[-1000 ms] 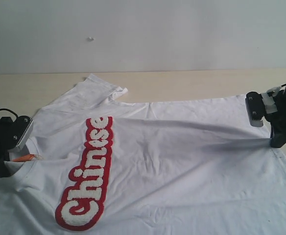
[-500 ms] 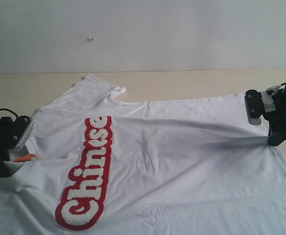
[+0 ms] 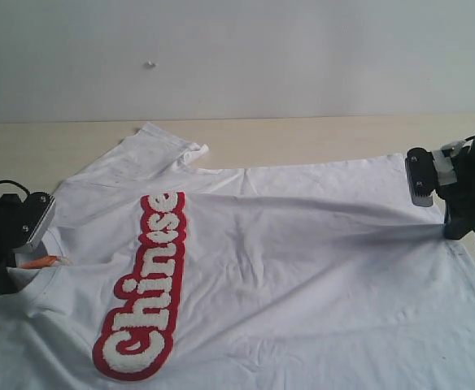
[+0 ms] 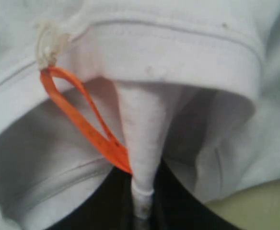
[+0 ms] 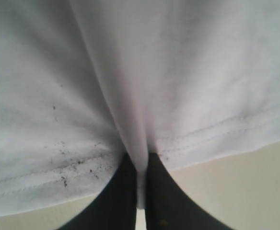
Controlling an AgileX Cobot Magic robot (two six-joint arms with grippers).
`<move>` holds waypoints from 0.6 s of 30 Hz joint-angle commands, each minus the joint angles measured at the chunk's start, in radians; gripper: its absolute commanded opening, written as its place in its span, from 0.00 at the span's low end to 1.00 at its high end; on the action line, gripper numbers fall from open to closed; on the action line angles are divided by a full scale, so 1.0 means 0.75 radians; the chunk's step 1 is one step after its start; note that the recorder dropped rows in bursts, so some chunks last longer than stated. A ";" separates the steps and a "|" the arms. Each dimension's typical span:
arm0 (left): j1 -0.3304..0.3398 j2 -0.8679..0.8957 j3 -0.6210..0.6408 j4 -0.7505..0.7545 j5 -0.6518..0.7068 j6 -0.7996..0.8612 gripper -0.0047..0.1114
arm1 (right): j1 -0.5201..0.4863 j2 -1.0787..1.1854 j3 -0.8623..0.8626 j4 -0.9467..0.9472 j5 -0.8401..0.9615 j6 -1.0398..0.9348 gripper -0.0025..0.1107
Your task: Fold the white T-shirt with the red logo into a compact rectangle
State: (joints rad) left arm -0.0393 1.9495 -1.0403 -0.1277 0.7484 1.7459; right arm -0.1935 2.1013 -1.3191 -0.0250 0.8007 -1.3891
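Lying spread, the wrinkled white T-shirt (image 3: 302, 268) shows its red logo (image 3: 146, 288).

Light in the exterior view was bright, soft and even, and what shadows there were had diffuse edges. The white T-shirt (image 3: 302, 268) came close to washing out. Only faint grey shading marked its creases, strongest in a band near the right end effector (image 3: 451, 231). The red logo (image 3: 146, 288) stayed readable, though the whole frame was mildly soft and grainy. The worktop (image 3: 302, 138) looked matte and evenly pale. Both wrist views were too close to focus. In the left one the orange tag (image 4: 87, 120) had smeared edges and deep shadow lay beneath the collar fold. In the right one the cloth glowed pale while the dark fingers (image 5: 111, 201) read as silhouette.
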 commanded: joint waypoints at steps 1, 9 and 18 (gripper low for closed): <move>0.000 0.040 0.025 -0.018 -0.044 0.005 0.04 | -0.006 0.014 -0.003 -0.016 -0.034 -0.006 0.02; 0.000 0.051 0.020 -0.056 -0.078 -0.117 0.04 | -0.006 0.014 -0.003 -0.012 -0.006 -0.006 0.02; 0.000 -0.109 -0.032 -0.026 -0.209 -0.215 0.04 | -0.006 -0.097 -0.008 -0.004 -0.006 -0.006 0.02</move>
State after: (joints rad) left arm -0.0393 1.9267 -1.0501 -0.1505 0.6739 1.6354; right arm -0.1935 2.0750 -1.3191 -0.0250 0.7992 -1.3891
